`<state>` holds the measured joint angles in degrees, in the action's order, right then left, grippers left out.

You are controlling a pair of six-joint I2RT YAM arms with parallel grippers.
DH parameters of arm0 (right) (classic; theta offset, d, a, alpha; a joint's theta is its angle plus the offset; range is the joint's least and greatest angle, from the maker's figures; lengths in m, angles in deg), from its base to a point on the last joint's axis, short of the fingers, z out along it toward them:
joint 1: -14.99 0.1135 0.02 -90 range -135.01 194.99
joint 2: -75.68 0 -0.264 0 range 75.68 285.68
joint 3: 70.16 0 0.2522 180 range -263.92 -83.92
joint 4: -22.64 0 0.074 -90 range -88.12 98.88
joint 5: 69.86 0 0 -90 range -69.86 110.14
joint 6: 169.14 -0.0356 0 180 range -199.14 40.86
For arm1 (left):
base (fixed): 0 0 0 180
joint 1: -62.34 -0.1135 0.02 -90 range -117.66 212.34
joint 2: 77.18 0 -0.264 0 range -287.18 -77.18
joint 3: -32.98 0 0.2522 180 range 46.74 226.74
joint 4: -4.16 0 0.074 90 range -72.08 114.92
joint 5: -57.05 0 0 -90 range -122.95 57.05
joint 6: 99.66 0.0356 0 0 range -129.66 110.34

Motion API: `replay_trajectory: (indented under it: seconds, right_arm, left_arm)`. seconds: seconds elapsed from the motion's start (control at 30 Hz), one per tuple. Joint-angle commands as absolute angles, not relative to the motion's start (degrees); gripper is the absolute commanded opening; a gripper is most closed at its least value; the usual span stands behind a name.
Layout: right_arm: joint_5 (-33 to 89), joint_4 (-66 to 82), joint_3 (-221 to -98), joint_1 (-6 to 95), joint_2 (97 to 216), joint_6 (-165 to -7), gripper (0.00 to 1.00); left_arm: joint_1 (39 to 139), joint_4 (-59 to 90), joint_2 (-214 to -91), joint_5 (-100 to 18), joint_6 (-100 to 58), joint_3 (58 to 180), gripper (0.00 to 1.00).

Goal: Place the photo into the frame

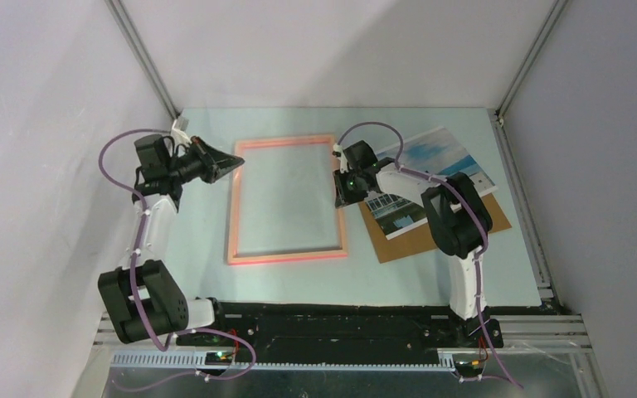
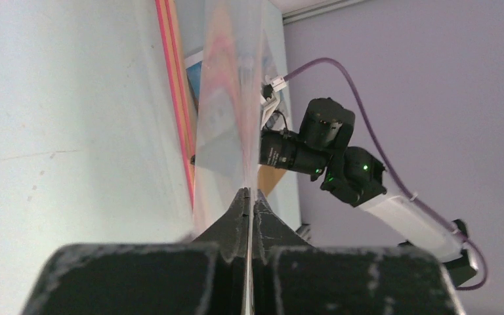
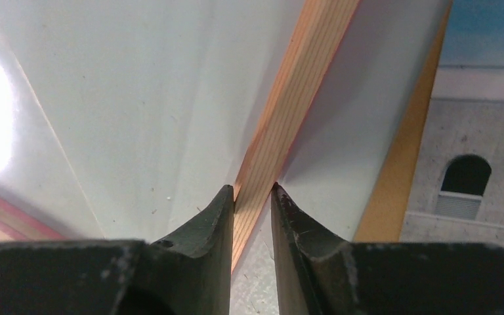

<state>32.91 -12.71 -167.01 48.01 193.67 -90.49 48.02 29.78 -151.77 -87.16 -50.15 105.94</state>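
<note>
From above, the frame lies on the worktop. My left fingers are up near its far corner and my right fingers on its right rail. The photo lies just right of them on a brown board.

On my left wrist, the fingers are shut, well above the worktop.

On my right wrist, the fingers clamp the wooden rail.

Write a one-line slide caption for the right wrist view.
Right end effector pinching the frame's wooden side bar, photo and brown board alongside.
</note>
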Motion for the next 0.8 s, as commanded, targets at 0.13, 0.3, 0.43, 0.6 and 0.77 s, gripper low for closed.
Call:
replay_trajectory:
  seconds: [0.13, 0.3, 0.43, 0.6, 0.77]
  right_arm:
    - [30.9, -11.08, -162.34, 47.59, 187.99, -90.47, 0.13]
    - [31.21, -10.74, -161.9, 47.21, 186.94, -90.47, 0.28]
    - [31.11, -10.67, -161.84, 46.95, 185.27, -90.39, 0.48]
    - [30.38, -10.74, -161.58, 45.87, 181.46, -89.65, 0.61]
    - [28.48, -10.81, -160.93, 43.62, 178.35, -87.1, 0.63]
  left_arm:
    - [48.08, 8.57, -150.6, -89.48, -65.18, 101.34, 0.0]
    - [48.63, 6.14, -151.95, -88.98, -67.46, 100.13, 0.0]
    - [49.47, 5.55, -153.18, -88.83, -66.54, 99.83, 0.0]
    - [49.83, 5.11, -154.73, -88.14, -66.25, 99.69, 0.0]
    - [50.4, 3.87, -155.68, -88.06, -67.29, 99.09, 0.0]
